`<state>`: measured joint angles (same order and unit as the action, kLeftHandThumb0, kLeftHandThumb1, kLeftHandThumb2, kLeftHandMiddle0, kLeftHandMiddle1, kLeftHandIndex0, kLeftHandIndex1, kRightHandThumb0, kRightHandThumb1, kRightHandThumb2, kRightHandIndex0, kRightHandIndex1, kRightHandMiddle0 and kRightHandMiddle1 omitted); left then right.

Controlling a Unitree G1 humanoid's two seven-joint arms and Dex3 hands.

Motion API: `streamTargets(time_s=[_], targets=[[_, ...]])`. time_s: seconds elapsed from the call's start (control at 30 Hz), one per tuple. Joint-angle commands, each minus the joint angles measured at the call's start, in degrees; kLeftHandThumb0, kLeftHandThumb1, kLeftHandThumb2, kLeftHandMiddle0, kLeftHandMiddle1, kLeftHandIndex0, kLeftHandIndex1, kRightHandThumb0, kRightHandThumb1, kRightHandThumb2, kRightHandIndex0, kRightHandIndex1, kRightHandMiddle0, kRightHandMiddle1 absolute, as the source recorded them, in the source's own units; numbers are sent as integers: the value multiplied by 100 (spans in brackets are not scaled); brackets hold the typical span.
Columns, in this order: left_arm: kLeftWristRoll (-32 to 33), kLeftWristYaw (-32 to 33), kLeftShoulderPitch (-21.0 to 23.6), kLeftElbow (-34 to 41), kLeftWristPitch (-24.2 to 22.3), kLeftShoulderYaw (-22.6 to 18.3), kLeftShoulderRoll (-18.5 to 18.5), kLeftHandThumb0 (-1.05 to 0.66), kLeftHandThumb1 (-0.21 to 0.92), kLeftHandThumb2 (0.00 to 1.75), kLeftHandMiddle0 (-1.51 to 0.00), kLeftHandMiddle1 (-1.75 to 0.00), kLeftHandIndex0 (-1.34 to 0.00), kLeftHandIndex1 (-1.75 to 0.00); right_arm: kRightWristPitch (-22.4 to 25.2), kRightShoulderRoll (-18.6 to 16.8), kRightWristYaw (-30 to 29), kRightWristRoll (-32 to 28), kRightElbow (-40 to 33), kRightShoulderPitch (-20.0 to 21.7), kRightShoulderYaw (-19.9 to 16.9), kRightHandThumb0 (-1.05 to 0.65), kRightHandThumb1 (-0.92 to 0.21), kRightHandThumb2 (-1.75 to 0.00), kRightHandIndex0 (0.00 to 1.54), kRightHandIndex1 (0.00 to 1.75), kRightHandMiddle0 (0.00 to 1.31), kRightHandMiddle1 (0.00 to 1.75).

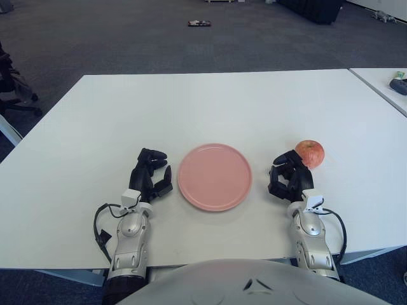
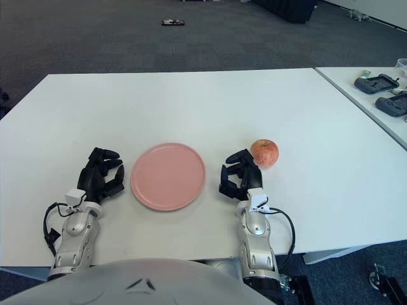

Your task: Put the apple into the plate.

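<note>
Landmark is the plate (image 1: 214, 176), pink, round, flat on the white worktop (image 1: 210, 101), near the front edge and about centred between the two arms.

Left hand (image 1: 151, 174) shows just left of the plate, close to its rim but apart from it. Fingers (image 1: 152, 154) are dark, loosely curled inward and hold nothing. Silver forearm runs back toward the front edge, with a black cable looped at the wrist.

The plate has nothing on it.

Right hand (image 2: 239, 176) shows just right of the plate, a small gap from the rim. Its fingers (image 2: 240, 156) are loosely curled, not closed round anything. Fingertips point left, toward the plate.

Apple (image 2: 264, 152), red with a yellowish patch, sits on the worktop right of the plate, beyond the right hand on its far right side. It is just beside the knuckles; cannot tell if they touch it. Not gripped, not lifted.

Far right of the plate, a second worktop (image 2: 362, 95) carries dark handheld devices (image 2: 376, 83). Behind the plate, grey carpet floor (image 1: 127, 38) with a small dark object (image 1: 198, 24) lying on it.
</note>
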<state>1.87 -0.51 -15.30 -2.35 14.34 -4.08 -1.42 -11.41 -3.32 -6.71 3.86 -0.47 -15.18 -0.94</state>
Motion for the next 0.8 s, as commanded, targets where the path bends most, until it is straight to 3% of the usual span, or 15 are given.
streamTargets(time_s=[0.0, 0.53, 0.77], targets=[[37, -12, -105, -106, -125, 18, -9, -1, 55, 97, -46, -153, -35, -175, -21, 16, -35, 49, -48, -40, -5, -1, -39, -122, 48, 165, 47, 175], [4, 27, -130, -112, -110, 27, -41, -1, 54, 100, -45, -156, -35, -175, -142, 24, -36, 55, -240, -51, 35, 0, -39, -122, 54, 164, 40, 175], [21, 6, -124, -132, -81, 29, -50, -1, 54, 101, -44, -158, -35, -175, 185, 113, -109, 441, -1054, -64, 100, 0, -39, -123, 58, 168, 34, 175]])
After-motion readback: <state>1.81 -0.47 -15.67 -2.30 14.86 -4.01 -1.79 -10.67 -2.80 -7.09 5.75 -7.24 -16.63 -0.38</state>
